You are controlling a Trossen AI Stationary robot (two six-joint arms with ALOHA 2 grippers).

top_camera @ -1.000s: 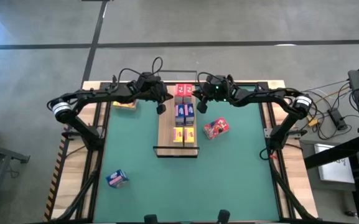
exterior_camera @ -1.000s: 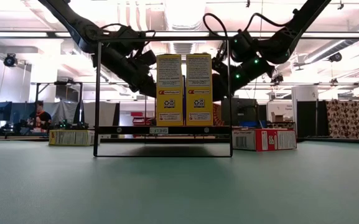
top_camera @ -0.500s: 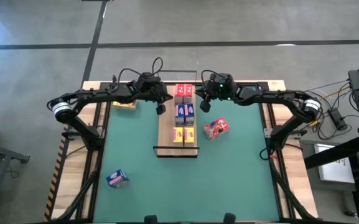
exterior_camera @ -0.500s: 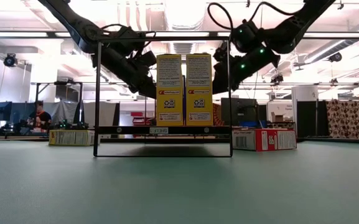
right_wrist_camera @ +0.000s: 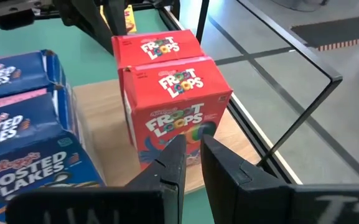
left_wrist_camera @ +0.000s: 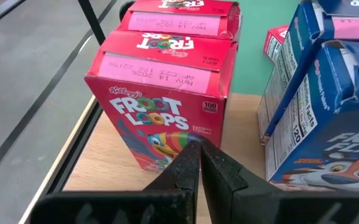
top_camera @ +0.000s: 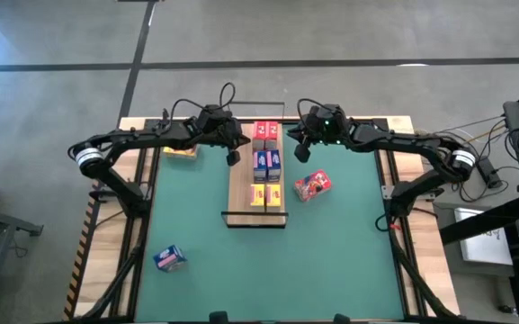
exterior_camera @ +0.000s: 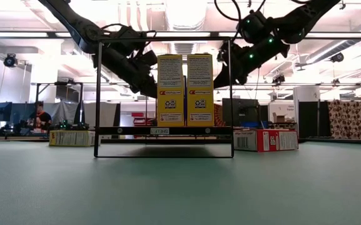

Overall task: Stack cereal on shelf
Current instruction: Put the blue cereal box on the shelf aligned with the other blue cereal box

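Standing in pairs along the shelf, six cereal boxes are grouped by colour: red at the far end, then blue, yellow nearest. Closed and apparently empty, the left gripper and right gripper flank them.

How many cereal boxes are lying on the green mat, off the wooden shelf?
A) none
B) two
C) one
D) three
D: in the high view a red box lies right of the shelf, a blue box sits near the front left, and a yellow box lies under the left arm.
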